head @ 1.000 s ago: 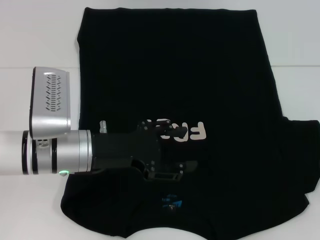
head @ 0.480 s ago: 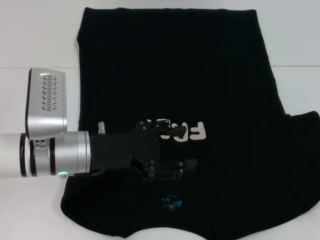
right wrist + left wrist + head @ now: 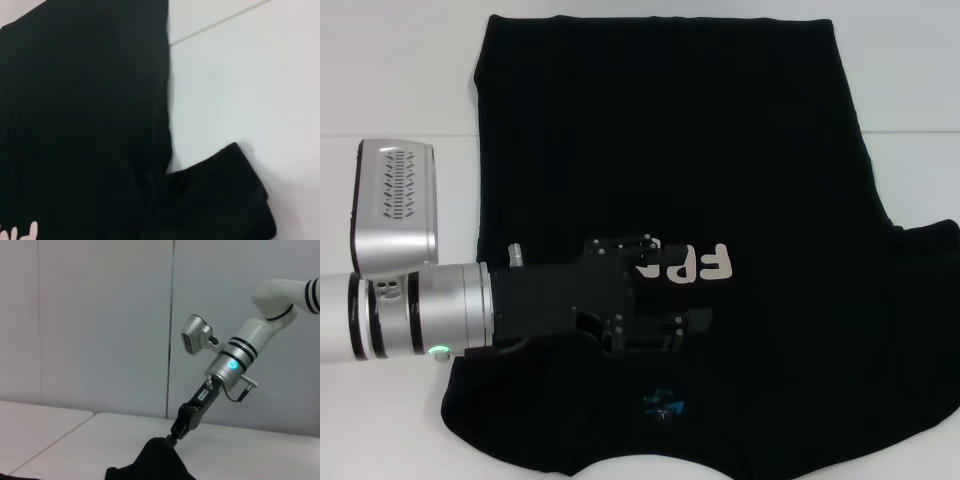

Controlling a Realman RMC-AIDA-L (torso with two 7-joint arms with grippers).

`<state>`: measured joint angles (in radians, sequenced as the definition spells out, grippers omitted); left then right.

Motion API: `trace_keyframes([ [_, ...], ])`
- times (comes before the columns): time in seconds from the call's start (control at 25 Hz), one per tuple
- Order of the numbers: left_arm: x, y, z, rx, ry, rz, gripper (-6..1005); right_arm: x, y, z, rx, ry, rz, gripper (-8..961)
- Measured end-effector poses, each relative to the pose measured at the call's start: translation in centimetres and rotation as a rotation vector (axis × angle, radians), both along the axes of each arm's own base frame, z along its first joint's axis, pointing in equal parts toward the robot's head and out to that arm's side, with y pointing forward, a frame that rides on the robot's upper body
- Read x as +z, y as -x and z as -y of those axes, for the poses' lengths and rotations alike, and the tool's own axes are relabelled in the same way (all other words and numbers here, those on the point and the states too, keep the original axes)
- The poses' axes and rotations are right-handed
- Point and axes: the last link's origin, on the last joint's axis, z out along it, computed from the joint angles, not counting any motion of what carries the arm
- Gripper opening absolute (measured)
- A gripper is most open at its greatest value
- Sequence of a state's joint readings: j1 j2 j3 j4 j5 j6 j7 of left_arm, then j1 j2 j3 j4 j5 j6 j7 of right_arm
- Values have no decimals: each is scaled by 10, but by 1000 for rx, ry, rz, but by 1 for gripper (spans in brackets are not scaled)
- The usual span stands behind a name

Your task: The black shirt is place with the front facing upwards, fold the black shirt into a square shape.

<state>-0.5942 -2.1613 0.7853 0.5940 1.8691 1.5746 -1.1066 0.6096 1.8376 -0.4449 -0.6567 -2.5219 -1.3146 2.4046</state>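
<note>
One view alone, the left wrist's, shows the right hand (image 3: 169, 441) pinching the black shirt (image 3: 160, 462).

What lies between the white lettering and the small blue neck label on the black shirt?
In the head view, the left tool and its dark wrist housing cover part of that stretch of the black shirt, between the white lettering and blue neck label.
</note>
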Motion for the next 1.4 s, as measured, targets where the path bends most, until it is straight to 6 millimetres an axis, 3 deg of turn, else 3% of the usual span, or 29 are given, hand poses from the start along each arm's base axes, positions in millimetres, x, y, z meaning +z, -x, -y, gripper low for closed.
trace_keyframes([
  [0.36,2,-1,0,9,3,17,772,-4,21,-8,69,51,-20,3],
  [0.6,11,1,-3,40,-19,50,772,-35,64,-27,197,144,-34,4],
  [0.64,15,3,-3,46,-29,59,772,-49,79,-36,239,174,-10,4],
  [0.84,24,6,-5,59,-51,80,773,-68,103,-54,298,195,48,3],
  [1.04,29,10,-5,82,-65,93,773,-86,122,-65,341,204,84,4],
  [1.24,31,11,-6,87,-69,92,773,-108,138,-64,408,280,129,21],
  [1.4,32,12,-7,92,-72,92,774,-110,142,-60,440,315,153,56],
])
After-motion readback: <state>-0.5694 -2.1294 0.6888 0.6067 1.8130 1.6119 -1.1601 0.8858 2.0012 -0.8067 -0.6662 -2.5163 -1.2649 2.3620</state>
